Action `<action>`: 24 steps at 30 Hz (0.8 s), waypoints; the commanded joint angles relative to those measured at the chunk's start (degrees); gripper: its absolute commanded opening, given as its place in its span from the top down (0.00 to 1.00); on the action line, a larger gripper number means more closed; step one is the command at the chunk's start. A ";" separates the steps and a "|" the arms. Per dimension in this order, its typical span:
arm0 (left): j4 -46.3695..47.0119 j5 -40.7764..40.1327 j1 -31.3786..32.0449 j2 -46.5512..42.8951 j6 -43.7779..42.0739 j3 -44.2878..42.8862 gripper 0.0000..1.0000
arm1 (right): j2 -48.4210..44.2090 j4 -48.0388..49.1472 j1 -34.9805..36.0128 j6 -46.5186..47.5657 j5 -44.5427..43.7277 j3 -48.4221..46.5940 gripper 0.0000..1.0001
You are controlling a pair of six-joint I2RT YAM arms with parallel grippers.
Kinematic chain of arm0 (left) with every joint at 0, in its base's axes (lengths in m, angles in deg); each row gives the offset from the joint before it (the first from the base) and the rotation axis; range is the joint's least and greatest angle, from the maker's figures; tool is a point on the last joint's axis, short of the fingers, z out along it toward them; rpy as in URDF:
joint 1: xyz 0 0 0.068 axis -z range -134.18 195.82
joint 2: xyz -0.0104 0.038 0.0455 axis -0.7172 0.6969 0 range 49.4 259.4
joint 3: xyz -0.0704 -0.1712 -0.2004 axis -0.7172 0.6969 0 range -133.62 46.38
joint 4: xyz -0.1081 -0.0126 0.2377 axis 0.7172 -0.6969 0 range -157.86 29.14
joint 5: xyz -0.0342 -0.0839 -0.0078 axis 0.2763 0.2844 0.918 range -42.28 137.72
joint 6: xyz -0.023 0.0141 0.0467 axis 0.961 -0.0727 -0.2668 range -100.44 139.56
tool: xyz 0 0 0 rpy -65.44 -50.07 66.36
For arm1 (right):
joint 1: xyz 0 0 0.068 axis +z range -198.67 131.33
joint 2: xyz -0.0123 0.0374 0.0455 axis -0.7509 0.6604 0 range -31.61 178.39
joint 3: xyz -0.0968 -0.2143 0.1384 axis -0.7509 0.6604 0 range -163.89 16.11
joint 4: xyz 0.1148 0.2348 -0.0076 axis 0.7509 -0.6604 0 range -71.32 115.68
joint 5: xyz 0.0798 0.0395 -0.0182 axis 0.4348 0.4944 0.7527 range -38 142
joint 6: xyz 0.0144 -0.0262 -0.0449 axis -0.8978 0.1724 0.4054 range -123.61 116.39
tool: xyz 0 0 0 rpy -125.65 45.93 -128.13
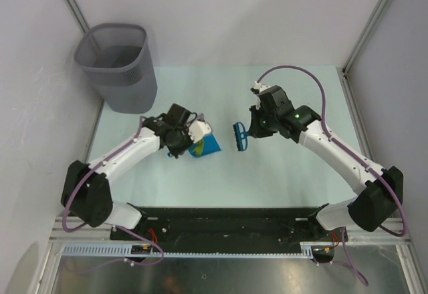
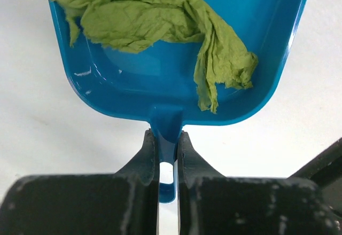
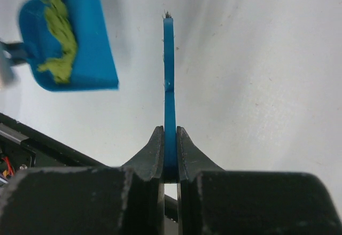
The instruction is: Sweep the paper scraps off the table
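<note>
Standing by far-left table (image 1: 281,174) corner, wastebasket (image 1: 117,67), dustpan (image 1: 206,146), brush (image 1: 240,136) nearer

Enclosed bay. Back wall (image 1: 234,13) plain pale grey; left wall (image 1: 27,107) and right wall (image 1: 404,93) in the same finish. Left post (image 1: 70,3) and right post (image 1: 371,23), bare metal, slant up at the far corners. Table (image 1: 221,180) pale mint, thin metal edging. Grey mesh wastebasket (image 1: 120,67) upright at its far left corner. Black rail (image 1: 227,219) along the near edge, white slotted duct (image 1: 200,248) just below it. Grey surface (image 1: 234,275) beneath, faintly glossy. Light even and diffuse, shadows soft.
</note>
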 commanded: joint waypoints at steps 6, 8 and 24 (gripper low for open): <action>0.15 0.18 -8.82 -2.57 7.40 -14.16 1.00 | -1.87 -2.78 -0.44 1.98 -3.39 -1.95 1.00; -0.21 0.70 -12.33 -1.86 9.77 -17.95 1.00 | -2.14 -3.39 -0.52 2.15 -3.83 -1.86 1.00; -5.19 -10.00 -26.23 6.03 14.79 -54.40 1.00 | -2.14 -4.45 0.18 2.15 -3.74 0.16 1.00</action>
